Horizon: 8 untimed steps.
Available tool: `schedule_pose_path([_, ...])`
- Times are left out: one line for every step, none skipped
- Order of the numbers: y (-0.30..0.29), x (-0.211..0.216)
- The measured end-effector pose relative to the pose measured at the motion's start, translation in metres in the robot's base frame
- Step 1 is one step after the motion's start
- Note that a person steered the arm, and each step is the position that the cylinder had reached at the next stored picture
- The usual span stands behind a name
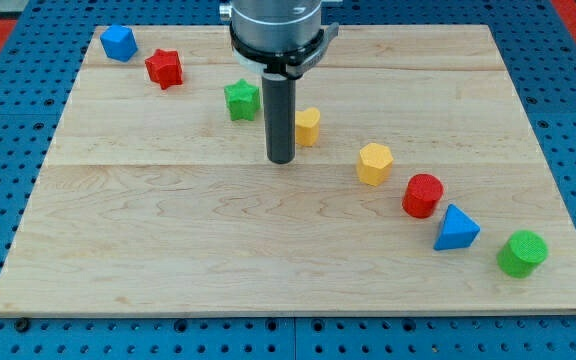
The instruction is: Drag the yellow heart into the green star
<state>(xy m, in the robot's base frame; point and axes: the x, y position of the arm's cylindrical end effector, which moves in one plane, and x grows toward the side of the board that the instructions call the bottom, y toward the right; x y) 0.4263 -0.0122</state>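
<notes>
In the camera view, your rod comes down from the view's top, and my tip (281, 160) rests on the wooden bench (168, 250), just toward the view's left and bottom of the yellow heart (309, 126). The rod's shaft covers the heart's left edge, so you cannot tell whether it is touching the block or merely standing in front of it. The green star (241, 100) sits near, to the view's left of the rod and slightly toward the top.

There is no pincer on this arm to report as wide, narrow or holding anything; it ends in the plain rod.

As a judgement, the tip stands on the right side for the job: it lies between heart and star, so you can push the star leftward from there.

The other blocks trail diagonally across the bench: a blue block (119, 43) and a red star (165, 68) toward the top left, then a yellow hexagonal block (375, 163), a red cylinder (422, 195), a blue triangular block (456, 229) and a green cylinder (522, 253) running to the bottom right, all well apart from the rod.

No brand, label or writing can be read anywhere.
</notes>
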Motion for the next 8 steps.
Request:
schedule_pose_path([0.000,-0.024])
schedule_pose_path([0.001,-0.028])
schedule_pose_path([-0.032,-0.061])
schedule_pose_path([-0.101,-0.107])
schedule_pose_path([-0.156,-0.148])
schedule_pose_path([-0.169,-0.148])
schedule_pose_path([-0.176,-0.135])
schedule_pose_path([-0.116,-0.132])
